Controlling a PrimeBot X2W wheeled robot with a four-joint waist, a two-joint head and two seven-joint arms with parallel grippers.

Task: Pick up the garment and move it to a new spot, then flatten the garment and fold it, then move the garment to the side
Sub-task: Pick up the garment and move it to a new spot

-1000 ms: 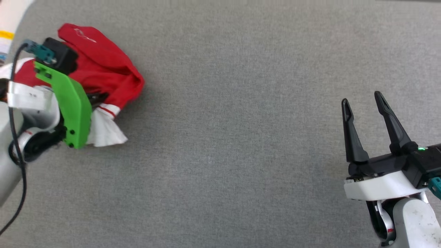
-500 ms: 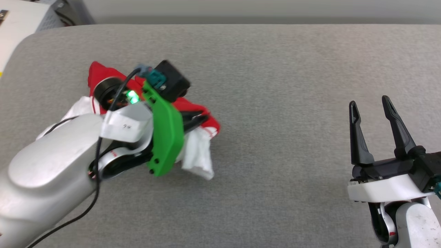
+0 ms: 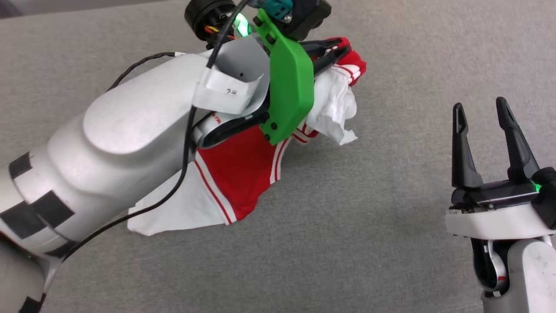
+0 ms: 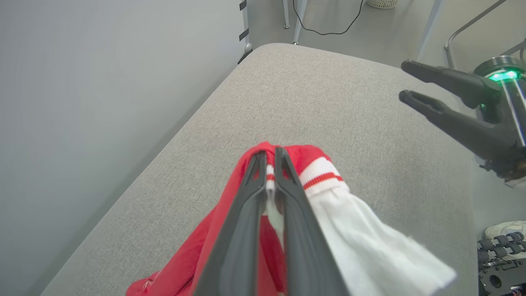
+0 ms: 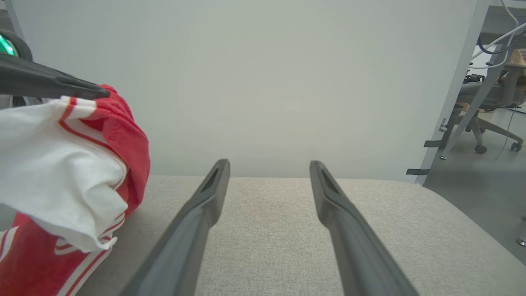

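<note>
One outstretched left pincer (image 3: 342, 47) clamps the garment (image 3: 239, 174); right pincer (image 3: 480, 105) gapes.

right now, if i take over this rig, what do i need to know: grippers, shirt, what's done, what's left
Left gripper: shut on the garment, pinching the cloth beside a striped cuff.
Right gripper: open, holding nothing, off to the right over the grey padded surface.
Garment: bunched, hanging from the left grip above the surface; whether its low end touches the surface is unclear.
Done: pick-up.
Left: set it down at a new spot, flatten, fold, move it aside.
</note>
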